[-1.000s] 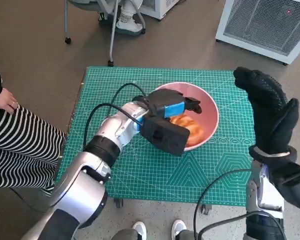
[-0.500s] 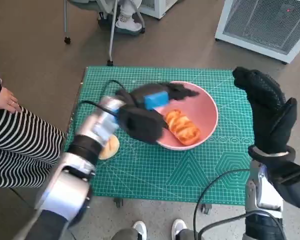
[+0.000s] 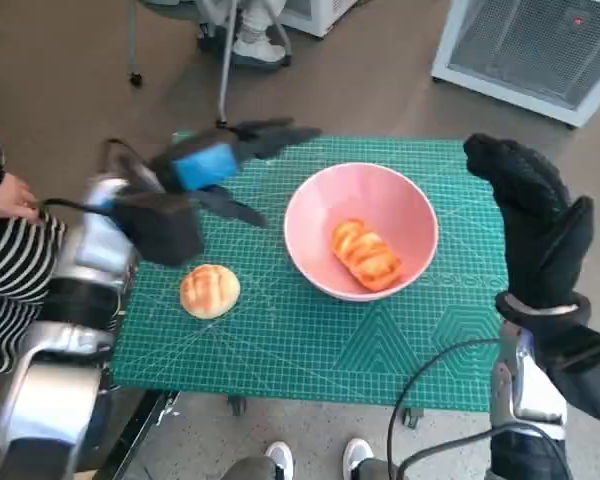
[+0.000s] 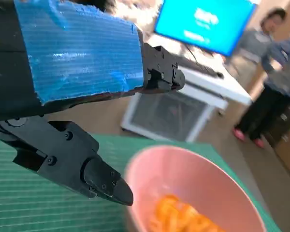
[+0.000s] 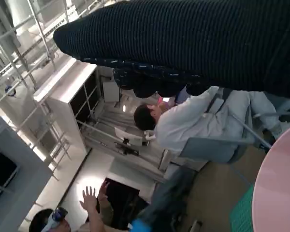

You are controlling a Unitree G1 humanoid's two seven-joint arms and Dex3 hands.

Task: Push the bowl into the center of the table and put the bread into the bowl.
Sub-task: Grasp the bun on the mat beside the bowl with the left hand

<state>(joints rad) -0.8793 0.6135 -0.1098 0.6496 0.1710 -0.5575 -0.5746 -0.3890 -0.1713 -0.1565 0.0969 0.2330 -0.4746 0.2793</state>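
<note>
Sitting near the middle of the green cutting mat (image 3: pixel 280 350), the pink bowl (image 3: pixel 361 231) holds an orange-glazed twisted bread (image 3: pixel 366 254) that lies on its inner floor, toward the robot's side. A second piece, a round golden bun (image 3: pixel 210 291), rests on the mat to the left of the bowl, apart from it and not touching its rim.

The left hand (image 3: pixel 215 165) hangs above the far left part of the mat, blurred in the head view. Its black fingers (image 3: pixel 275 135) are spread apart and point toward the bowl, and nothing is between them. The bun lies nearer the robot than these fingers, below and clear of them; the bread in the bowl is off to their right, well apart. In the left wrist view the fingers (image 4: pixel 94 171) reach out over the mat just short of the bowl's near rim, with the orange bread visible past them inside the bowl.

The right hand (image 3: pixel 535 225), in its black knitted glove, is raised upright beside the right edge of the table, fingers extended and loosely apart, holding nothing. It touches neither the bowl nor any bread.

At the left edge a person in a striped garment (image 3: pixel 20 290) is close to the table.
</note>
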